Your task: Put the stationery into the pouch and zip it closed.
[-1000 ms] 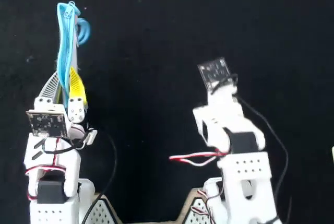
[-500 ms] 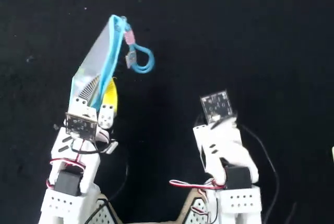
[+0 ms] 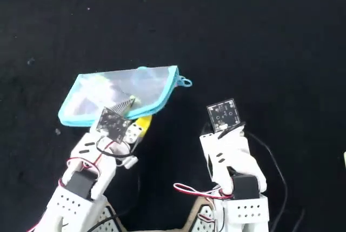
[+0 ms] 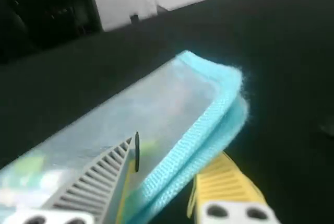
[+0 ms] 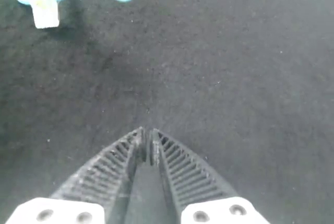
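Pouch (image 3: 127, 87): clear plastic, light-blue trim

- Room to pass is found over the worktop (image 3: 281, 53) beyond the right pincer (image 5: 147, 134).
- The left side is blocked by the pouch (image 3: 121, 94).

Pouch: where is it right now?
High view: the pouch is over the left half of the black table, its near edge loose in the part-open left pincer, with the right pincer apart to its right.
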Controlling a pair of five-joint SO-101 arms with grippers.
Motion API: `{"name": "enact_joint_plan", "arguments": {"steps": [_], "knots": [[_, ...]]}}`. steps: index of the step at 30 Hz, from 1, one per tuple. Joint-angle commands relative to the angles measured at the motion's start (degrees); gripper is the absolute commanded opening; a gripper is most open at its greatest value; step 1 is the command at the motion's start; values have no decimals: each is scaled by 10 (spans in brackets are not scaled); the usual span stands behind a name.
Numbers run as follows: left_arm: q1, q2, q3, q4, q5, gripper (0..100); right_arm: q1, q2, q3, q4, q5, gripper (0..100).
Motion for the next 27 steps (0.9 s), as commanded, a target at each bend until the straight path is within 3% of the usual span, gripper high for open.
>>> {"name": "enact_joint_plan", "arguments": {"steps": [1, 6, 14, 27], "knots": [[5, 57, 0, -30, 28, 155, 4, -56, 0, -5, -2, 11], [5, 144, -44, -31, 34, 195, 4, -56, 3, -5, -2, 11], [1, 280, -303, 99, 33, 234, 4, -56, 4, -5, -2, 11], [-11, 536, -500, 101, 33, 235, 4, -56, 5, -5, -2, 11]]}}
